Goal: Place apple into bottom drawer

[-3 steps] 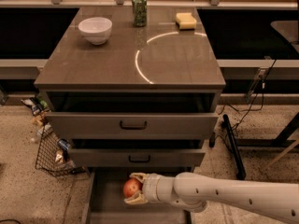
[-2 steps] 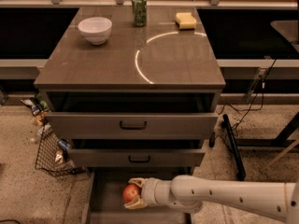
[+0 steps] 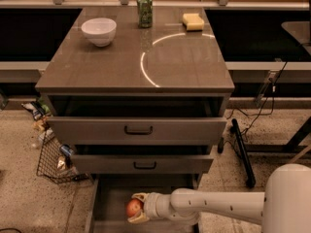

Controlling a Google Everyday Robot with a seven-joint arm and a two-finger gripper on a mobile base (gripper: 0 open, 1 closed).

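Note:
The red-orange apple (image 3: pixel 133 208) sits between the fingers of my gripper (image 3: pixel 136 208), low in the picture. The white arm reaches in from the lower right. The gripper is shut on the apple and holds it over the floor of the open bottom drawer (image 3: pixel 109 205), the lowest, pulled-out box under the two drawers with dark handles. I cannot tell whether the apple touches the drawer floor.
On the cabinet top (image 3: pixel 184 67) stand a white bowl (image 3: pixel 99 31), a green can (image 3: pixel 144 9) and a yellow sponge (image 3: pixel 193 21). The top drawer (image 3: pixel 138 129) and middle drawer (image 3: pixel 144 164) stand partly open. A wire basket (image 3: pixel 53 159) with litter stands left of the cabinet. A black bar (image 3: pixel 242 152) lies on the right.
The gripper with the apple has moved down into the bottom drawer and slightly toward the camera. Nothing else has moved.

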